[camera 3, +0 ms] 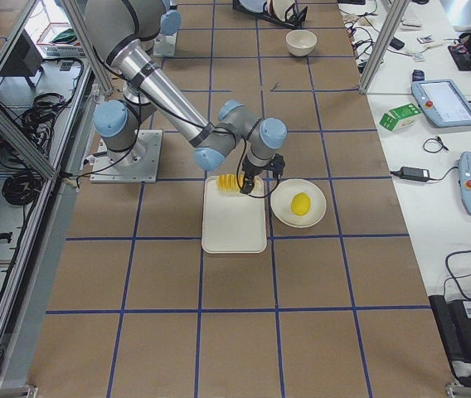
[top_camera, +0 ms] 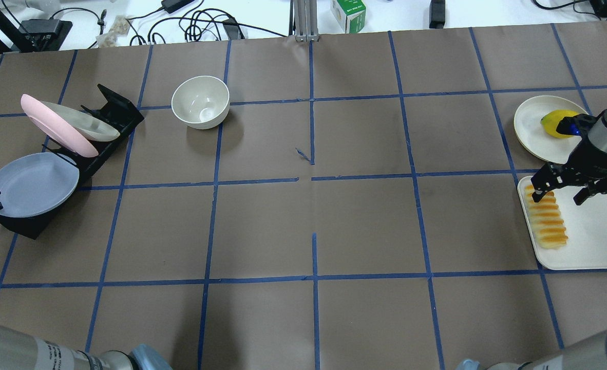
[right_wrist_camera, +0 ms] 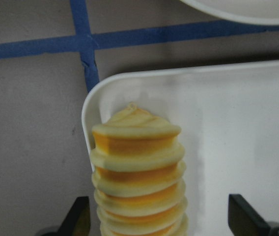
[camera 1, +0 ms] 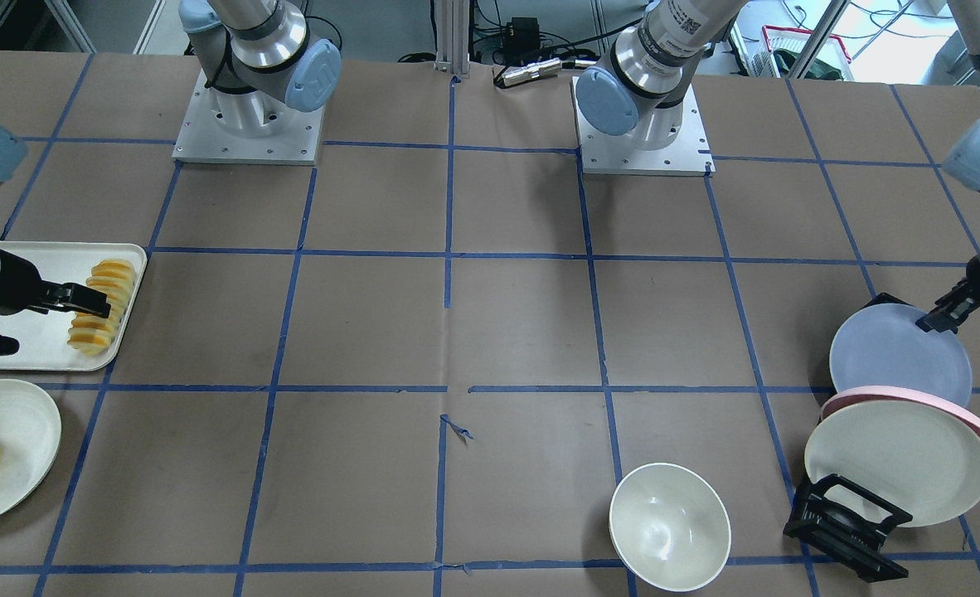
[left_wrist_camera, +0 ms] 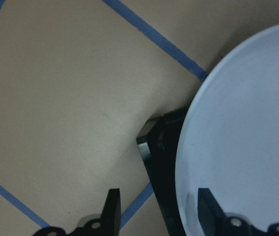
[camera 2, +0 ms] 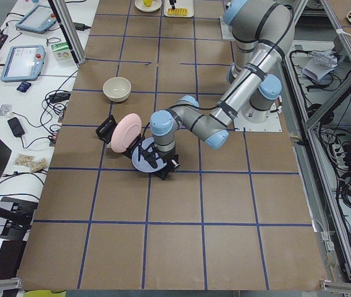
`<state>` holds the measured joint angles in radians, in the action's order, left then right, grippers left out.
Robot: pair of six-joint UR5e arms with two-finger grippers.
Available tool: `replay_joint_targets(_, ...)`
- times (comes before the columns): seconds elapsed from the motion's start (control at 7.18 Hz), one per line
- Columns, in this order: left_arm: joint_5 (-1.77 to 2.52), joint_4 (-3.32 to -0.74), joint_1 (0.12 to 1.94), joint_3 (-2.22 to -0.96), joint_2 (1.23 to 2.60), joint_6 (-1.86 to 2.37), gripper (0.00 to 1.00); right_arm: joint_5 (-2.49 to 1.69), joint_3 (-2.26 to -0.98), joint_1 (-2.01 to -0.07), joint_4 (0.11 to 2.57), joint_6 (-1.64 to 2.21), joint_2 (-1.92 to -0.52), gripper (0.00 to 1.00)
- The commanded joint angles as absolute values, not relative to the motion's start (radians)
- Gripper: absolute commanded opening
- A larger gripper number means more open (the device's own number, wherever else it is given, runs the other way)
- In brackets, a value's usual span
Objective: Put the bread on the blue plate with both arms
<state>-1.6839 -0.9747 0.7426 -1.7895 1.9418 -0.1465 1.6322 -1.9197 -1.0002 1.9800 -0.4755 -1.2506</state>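
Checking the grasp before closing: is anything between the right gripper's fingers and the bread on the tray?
Nothing visible: the open right gripper straddles the bread on the white tray, fingers either side.

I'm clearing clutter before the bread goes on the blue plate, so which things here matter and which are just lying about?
Job: ridged orange-yellow bread loaf; round pale blue plate; left gripper; right gripper.
Lying about: cream bowl; pink plate and cream plate in the black rack; yellow fruit on a second cream plate; white tray.
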Motion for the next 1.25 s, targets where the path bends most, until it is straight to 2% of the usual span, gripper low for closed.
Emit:
replay_joint_targets(0.0, -1.68, -0.973, 0.744, -1.789, 1.942, -0.137, 0.14, 1.632, -1.921, -1.0, 1.974, -0.474, -1.23, 0.98)
replay_joint_targets(0.42, -1.638, -0.969, 0.747, -1.787, 1.934, -0.138, 0.06, 1.618, -1.921, -1.0, 1.967, -0.468, -1.23, 0.72)
replay_joint_targets(0.56, -1.637, -0.971, 0.749, -1.764, 1.933, -0.14, 0.0, 1.596, -1.921, -1.0, 1.965, -0.465, -1.232, 0.59)
replay_joint_targets(0.7, -1.638, -0.986, 0.749, -1.732, 1.937, -0.149, 0.0, 1.595, -1.921, -1.0, 1.964, -0.465, -1.232, 0.27)
replay_joint_targets(0.84, -1.638, -0.988, 0.75, -1.724, 1.94, -0.152, 0.0, 1.597, -1.919, -1.0, 1.962, -0.463, -1.239, 0.0)
replay_joint_targets(1.11, -1.637, -0.992, 0.75, -1.723, 1.922, -0.156, 0.0, 1.598, -1.905, -1.003, 1.962, -0.46, -1.262, 0.0)
